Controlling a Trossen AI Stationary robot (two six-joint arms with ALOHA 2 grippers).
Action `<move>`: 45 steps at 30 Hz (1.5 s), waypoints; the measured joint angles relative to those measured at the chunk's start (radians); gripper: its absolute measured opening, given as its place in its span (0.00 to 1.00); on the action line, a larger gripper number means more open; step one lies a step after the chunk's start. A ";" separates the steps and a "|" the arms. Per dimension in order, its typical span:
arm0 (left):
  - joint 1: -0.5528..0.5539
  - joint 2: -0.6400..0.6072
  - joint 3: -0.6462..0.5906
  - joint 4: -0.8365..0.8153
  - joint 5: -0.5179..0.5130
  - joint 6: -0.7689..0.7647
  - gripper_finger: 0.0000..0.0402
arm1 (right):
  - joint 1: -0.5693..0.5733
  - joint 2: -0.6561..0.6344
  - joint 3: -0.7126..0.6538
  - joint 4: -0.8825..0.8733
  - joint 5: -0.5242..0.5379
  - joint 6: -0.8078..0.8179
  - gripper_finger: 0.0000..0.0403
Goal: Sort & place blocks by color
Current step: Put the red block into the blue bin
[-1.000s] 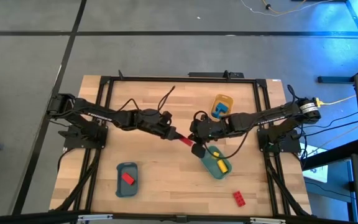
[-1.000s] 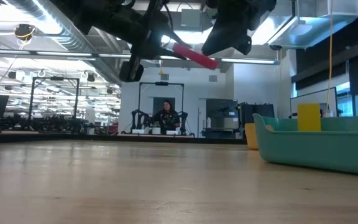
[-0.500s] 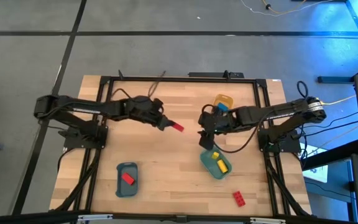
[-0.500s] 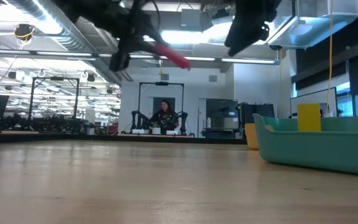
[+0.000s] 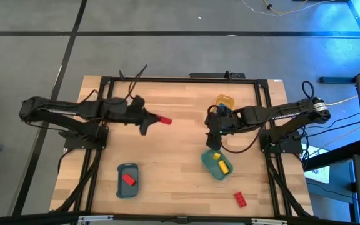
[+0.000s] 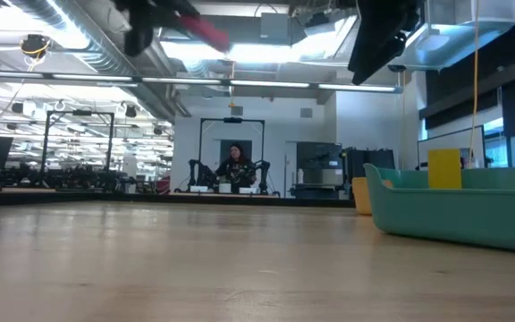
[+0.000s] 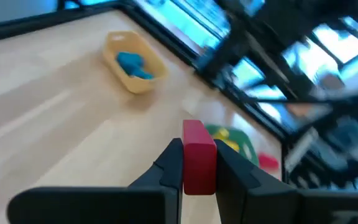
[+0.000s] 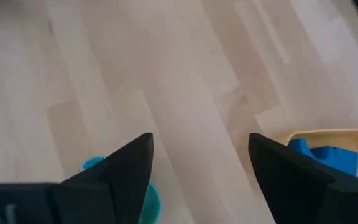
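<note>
The red block (image 5: pixel 165 120) has passed from the right gripper (image 5: pixel 212 141) to the left gripper (image 5: pixel 157 120), which clamps it near eleven o'clock; the right one, empty, fingers wide, has pulled back toward three o'clock. Delivery to the slate tray (image 5: pixel 128 180) likely follows.

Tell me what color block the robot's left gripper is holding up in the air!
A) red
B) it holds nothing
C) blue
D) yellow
A: the left gripper is pinched shut on a red block, which sticks out from its fingertips over the table in the high view.
</note>
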 joint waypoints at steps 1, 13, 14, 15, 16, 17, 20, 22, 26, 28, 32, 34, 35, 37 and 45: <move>-0.030 -0.014 0.000 -0.009 -0.003 0.021 0.11 | 0.000 -0.001 0.000 -0.002 0.014 0.004 0.65; -0.509 -0.007 0.007 -0.482 0.022 -0.162 0.11 | 0.000 -0.001 0.000 -0.007 0.049 0.104 0.65; -0.547 0.006 0.007 -0.504 0.022 -0.194 0.11 | 0.000 -0.001 0.000 -0.007 0.050 0.106 0.65; -0.586 0.021 0.007 -0.514 0.022 -0.226 0.11 | 0.000 -0.001 0.000 -0.007 0.049 0.105 0.65; -0.621 0.035 0.007 -0.518 0.022 -0.253 0.11 | 0.000 -0.001 0.000 -0.007 0.049 0.105 0.65; -0.657 0.050 0.007 -0.521 0.022 -0.277 0.11 | 0.000 -0.001 0.000 -0.007 0.051 0.105 0.65; -0.748 0.109 0.009 -0.524 0.031 -0.328 0.11 | 0.000 -0.001 0.000 -0.007 0.066 0.105 0.65; -0.788 0.157 0.009 -0.529 0.028 -0.344 0.11 | 0.000 -0.001 0.000 -0.007 0.072 0.105 0.65; -0.806 0.254 0.009 -0.575 -0.019 -0.340 0.11 | -0.001 -0.001 0.000 -0.005 0.073 0.107 0.65; -0.799 0.289 0.009 -0.580 -0.052 -0.319 0.11 | -0.001 -0.001 0.000 -0.004 0.073 0.107 0.65; -0.774 0.332 0.009 -0.583 -0.101 -0.278 0.11 | -0.001 -0.001 0.000 -0.003 0.073 0.107 0.65; -0.765 0.342 0.009 -0.584 -0.101 -0.256 0.11 | -0.001 -0.001 0.000 -0.003 0.073 0.107 0.65; -0.765 0.347 0.009 -0.586 -0.098 -0.243 0.11 | -0.001 -0.001 0.000 -0.003 0.073 0.107 0.65; -0.765 0.349 0.009 -0.586 -0.088 -0.235 0.13 | -0.001 -0.001 0.000 -0.003 0.073 0.107 0.65; -0.752 0.351 0.009 -0.586 -0.052 -0.237 0.35 | -0.001 -0.001 0.000 -0.003 0.076 0.105 0.65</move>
